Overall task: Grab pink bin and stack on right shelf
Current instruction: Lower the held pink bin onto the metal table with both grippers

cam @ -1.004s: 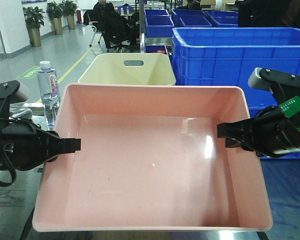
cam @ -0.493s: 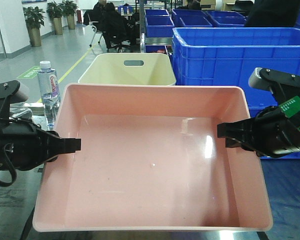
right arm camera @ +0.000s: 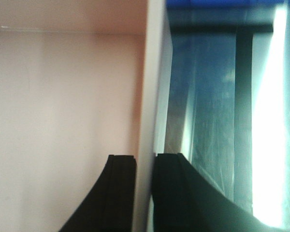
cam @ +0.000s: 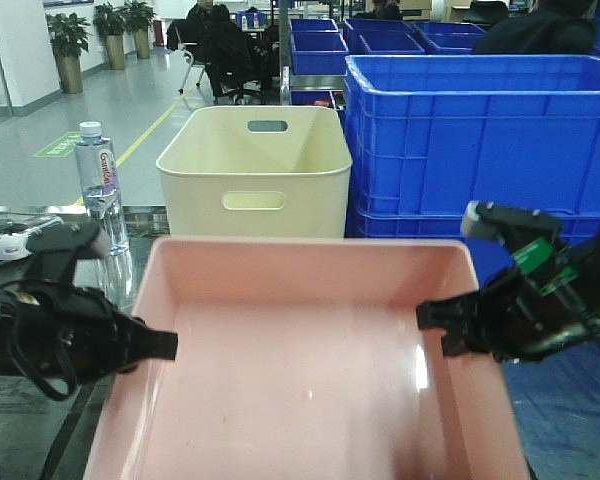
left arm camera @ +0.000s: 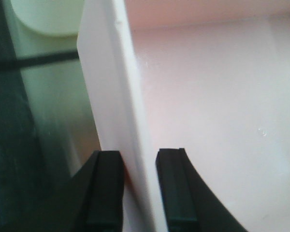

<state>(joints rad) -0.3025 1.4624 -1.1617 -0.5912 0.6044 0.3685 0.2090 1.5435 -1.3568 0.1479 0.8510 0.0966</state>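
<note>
The shallow, wide pale-pink plastic bin [cam: 300, 350] is sitting between the two sets of jaws, with its open top facing up and its smooth inside showing. The left jaws are clamping on its left wall. In the left wrist view one black jaw is pressing the outside and the other the inside of the pink bin [left arm camera: 135, 96], with the rolled rim running away from them between the two. The right jaws are closing on the opposite wall in the same way, one jaw inside the pink bin [right arm camera: 150, 72] and one outside, with no gap showing on either side of the rim. Both grips are falling about midway along the side walls. The near edge is running out of frame below, and I cannot tell whether the base is touching the dark surface [cam: 25, 430]. Beyond the jaws, past the far wall, a taller cream plastic bin with handle slots [cam: 255, 165] is standing with its bottom hidden behind the pink rim. Beyond the right jaws, large blue plastic crates [cam: 480, 130] are standing stacked, close to the far right corner. Beyond the left jaws a clear water bottle [cam: 102, 190] is standing upright near the far left corner. Outside the right jaws, bare bluish surface [right arm camera: 208, 121] is lying open.
</note>
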